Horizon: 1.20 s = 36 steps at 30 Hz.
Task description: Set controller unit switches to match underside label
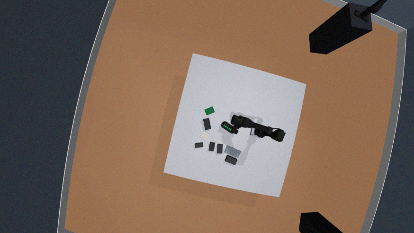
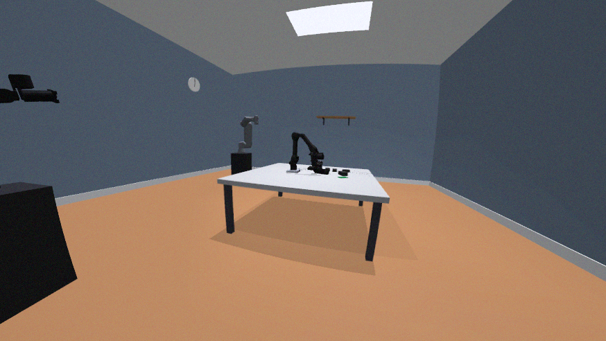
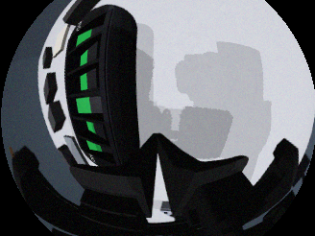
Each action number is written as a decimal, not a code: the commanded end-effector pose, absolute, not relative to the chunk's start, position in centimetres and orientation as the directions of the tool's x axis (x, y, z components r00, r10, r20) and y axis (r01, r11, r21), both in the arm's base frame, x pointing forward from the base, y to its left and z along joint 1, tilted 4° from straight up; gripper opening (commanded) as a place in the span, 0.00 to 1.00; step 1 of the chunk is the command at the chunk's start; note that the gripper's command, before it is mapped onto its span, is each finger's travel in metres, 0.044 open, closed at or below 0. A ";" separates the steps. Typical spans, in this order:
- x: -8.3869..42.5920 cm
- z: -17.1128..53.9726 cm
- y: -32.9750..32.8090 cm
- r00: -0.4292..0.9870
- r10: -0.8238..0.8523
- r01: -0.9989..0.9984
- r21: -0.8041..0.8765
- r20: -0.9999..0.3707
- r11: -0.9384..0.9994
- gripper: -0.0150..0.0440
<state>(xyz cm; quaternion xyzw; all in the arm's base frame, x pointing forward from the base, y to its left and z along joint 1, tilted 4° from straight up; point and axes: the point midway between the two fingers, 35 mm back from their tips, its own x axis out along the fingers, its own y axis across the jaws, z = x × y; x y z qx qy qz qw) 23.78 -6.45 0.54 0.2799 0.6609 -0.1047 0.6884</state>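
Observation:
The dark grey controller unit [image 1: 226, 127] [image 3: 122, 86] lies on the bench [image 1: 269, 95] [image 2: 263, 179], switches facing up. The wrist view shows it at a slant, with its long side wall and six rocker switches, each with a green part. Which end of each switch is down is not clear. Its underside label is hidden. My gripper [image 3: 157, 136] is shut and empty, its fingertips together close to the unit's lower end in the wrist view. In the top view the hand is beside the unit's right end. Whether the fingers touch the unit cannot be told.
Left of the unit in the top view are a green board [image 1: 209, 110], a dark block [image 1: 206, 123] and a cream square [image 1: 205, 135]. Below are small dark blocks [image 1: 211, 146], a grey plate [image 1: 232, 151] and a dark box [image 1: 230, 159].

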 end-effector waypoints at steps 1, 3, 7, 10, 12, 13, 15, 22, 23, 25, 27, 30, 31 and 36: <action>23.9 0.5 -6.3 0.106 0.227 0.518 0.248 -0.968 0.819 0.25; 23.9 0.5 -6.2 0.106 0.227 0.517 0.248 -0.968 0.819 0.25; 24.0 0.5 -6.1 0.106 0.227 0.517 0.248 -0.968 0.819 0.25; 24.1 0.5 -6.0 0.106 0.227 0.517 0.249 -0.968 0.819 0.25; 24.1 0.5 -5.9 0.106 0.227 0.517 0.249 -0.968 0.819 0.25; 24.1 0.5 -5.9 0.106 0.227 0.517 0.249 -0.968 0.819 0.25; 24.2 0.5 -5.8 0.106 0.227 0.517 0.249 -0.968 0.819 0.25; 24.3 0.5 -5.6 0.106 0.227 0.517 0.249 -0.968 0.819 0.25; 24.3 0.5 -5.6 0.106 0.227 0.517 0.249 -0.968 0.819 0.25; 24.4 0.5 -5.5 0.106 0.227 0.517 0.249 -0.968 0.819 0.25; 24.5 0.5 -5.3 0.106 0.228 0.517 0.249 -0.968 0.819 0.25; 24.6 0.5 -5.1 0.107 0.228 0.517 0.250 -0.968 0.819 0.25; 24.7 0.5 -5.0 0.107 0.228 0.517 0.250 -0.968 0.819 0.25; 25.0 0.4 -4.5 0.107 0.228 0.517 0.250 -0.968 0.818 0.25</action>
